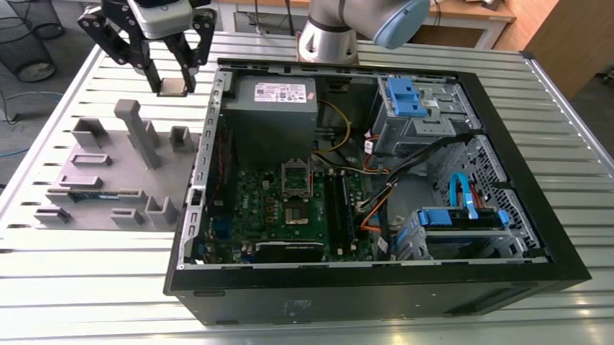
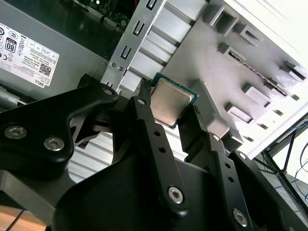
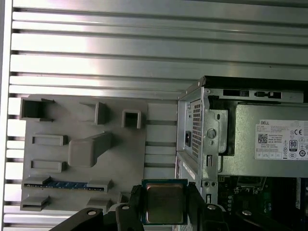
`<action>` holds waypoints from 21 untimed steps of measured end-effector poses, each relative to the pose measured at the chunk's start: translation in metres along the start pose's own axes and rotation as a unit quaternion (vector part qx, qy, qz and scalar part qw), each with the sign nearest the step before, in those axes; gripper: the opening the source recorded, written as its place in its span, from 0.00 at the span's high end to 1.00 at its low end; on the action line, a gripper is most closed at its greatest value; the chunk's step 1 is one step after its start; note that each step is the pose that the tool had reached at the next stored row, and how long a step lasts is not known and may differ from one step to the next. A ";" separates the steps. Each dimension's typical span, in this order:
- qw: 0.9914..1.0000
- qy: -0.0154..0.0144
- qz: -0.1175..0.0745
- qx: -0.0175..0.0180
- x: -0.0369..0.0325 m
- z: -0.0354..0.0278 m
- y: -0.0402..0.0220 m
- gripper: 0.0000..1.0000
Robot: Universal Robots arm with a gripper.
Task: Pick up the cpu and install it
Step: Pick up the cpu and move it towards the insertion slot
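Slatted counter (image 1: 86, 287) is carrying an open case (image 1: 384, 291) and a grey fixture (image 1: 106, 176). Your hand (image 1: 174, 80) is pinching the cpu (image 1: 174, 88) by two edges, hovering over the fixture's far end. The socket (image 1: 295, 210) is sitting nearer, toward the exterior view's right.

A silver slatted metal table (image 1: 96, 302) lies beneath the claw (image 1: 174, 82), a black wire-mesh waste basket (image 1: 27, 43) stands on the grey floor (image 1: 11, 108) near it, and a brown wooden cabinet (image 1: 564, 43) stands well apart across the table.
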State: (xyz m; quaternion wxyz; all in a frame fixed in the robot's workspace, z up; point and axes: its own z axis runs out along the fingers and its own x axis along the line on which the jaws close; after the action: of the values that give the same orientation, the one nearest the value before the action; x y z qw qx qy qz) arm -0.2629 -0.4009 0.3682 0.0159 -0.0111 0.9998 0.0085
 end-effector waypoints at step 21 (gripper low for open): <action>1.000 0.000 0.000 0.000 -0.0207 0.0006 -0.0005 0.53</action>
State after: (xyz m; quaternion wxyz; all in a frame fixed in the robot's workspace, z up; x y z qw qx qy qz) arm -0.2422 -0.4009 0.3682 0.0159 -0.0111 0.9998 0.0085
